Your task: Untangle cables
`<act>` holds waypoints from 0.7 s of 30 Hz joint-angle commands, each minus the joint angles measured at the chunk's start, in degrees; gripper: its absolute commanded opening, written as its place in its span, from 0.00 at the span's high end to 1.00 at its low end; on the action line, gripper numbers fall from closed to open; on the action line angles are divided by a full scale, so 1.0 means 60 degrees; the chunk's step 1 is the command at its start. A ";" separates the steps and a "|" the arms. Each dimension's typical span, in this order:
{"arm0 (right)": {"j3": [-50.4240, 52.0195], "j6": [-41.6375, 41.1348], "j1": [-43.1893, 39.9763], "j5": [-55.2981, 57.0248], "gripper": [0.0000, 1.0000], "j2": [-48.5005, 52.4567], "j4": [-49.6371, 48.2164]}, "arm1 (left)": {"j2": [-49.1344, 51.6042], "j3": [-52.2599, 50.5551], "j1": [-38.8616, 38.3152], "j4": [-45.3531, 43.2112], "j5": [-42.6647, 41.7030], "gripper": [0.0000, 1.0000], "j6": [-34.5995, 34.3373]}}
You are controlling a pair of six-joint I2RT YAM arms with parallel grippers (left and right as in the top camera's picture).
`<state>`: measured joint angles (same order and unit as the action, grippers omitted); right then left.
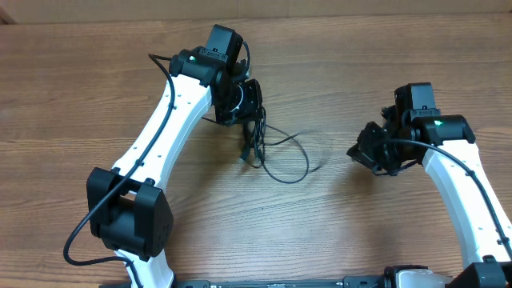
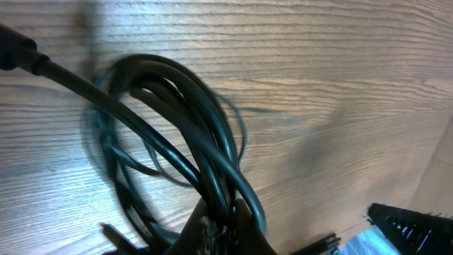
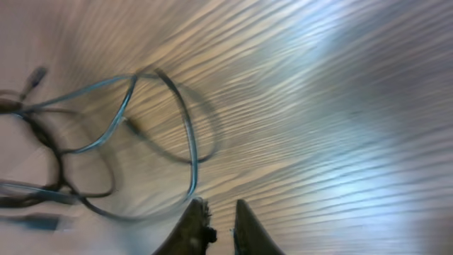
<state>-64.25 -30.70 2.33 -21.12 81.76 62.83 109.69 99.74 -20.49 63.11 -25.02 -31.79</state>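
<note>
Clamping cables — left gripper, right gripper ajar

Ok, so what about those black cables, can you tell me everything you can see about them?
The cables are thin, black, bendy cords that look rubbery, all tangled together. One part is bunched into a thick loop, and the left gripper is shut tight on that bunch. The rest trails off into loose, wide loops hanging above the wooden table. One cord ends in a small dark plug. Nothing else touches them.
</note>
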 commanded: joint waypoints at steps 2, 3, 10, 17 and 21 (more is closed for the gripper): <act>0.0004 -0.0386 -0.0015 0.1373 0.80 0.0004 0.0237 | -0.0117 0.0117 0.0036 0.0018 0.0186 0.96 0.0357; 0.0007 -0.0390 -0.0015 0.1370 0.78 0.0004 0.0255 | -0.0117 0.0117 0.0036 0.0015 0.0171 0.96 0.0379; 0.0007 0.0091 -0.0011 -0.0525 0.71 0.0004 -0.0324 | -0.0117 0.0117 0.0040 -0.0754 -0.2299 0.96 0.1559; 0.0007 0.0976 0.0466 -0.1322 0.57 0.0004 -0.1293 | -0.0117 0.0117 0.0033 -0.2127 -0.7879 0.96 0.3548; 0.0007 0.1891 0.0856 -0.1304 0.48 0.0004 -0.1683 | -0.0117 0.0117 0.0033 -0.2095 -0.8371 0.96 0.3592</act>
<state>-64.20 -25.19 5.76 -27.70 81.80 54.00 109.69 99.74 -20.51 50.63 -65.34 -13.39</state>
